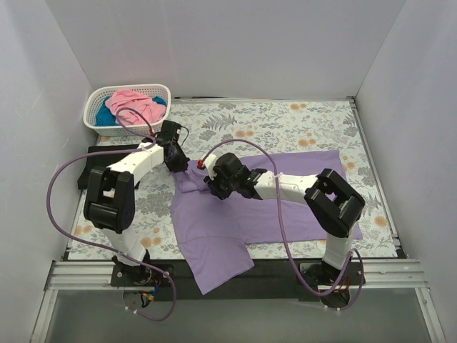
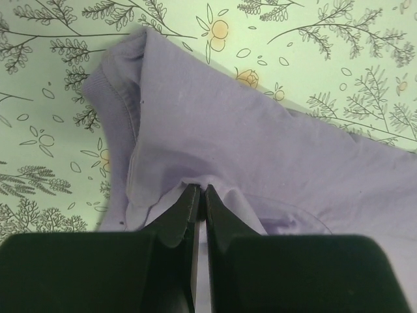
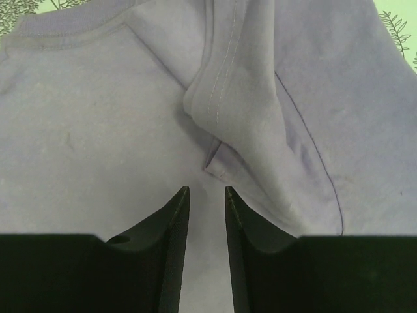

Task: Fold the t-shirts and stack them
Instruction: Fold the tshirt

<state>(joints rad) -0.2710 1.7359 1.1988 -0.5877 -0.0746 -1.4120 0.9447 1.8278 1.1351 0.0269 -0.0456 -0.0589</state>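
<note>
A lavender t-shirt (image 1: 285,204) lies spread on the floral cloth, its lower left part hanging over the table's front edge. My left gripper (image 1: 180,166) is at the shirt's far left corner, shut on a pinched fold of lavender fabric (image 2: 260,143), as the left wrist view (image 2: 199,189) shows. My right gripper (image 1: 211,184) is just right of it, low over the shirt. Its jaws stand a little apart and empty in the right wrist view (image 3: 206,190), with a folded sleeve hem (image 3: 221,85) just ahead. Pink (image 1: 134,103) and teal (image 1: 107,116) t-shirts lie in the basket.
The white lattice basket (image 1: 96,107) stands at the back left corner. A flat black shape (image 1: 93,171) lies at the left edge, partly hidden by my left arm. The grey-and-orange floral cloth (image 1: 300,125) covers the table. White walls enclose three sides.
</note>
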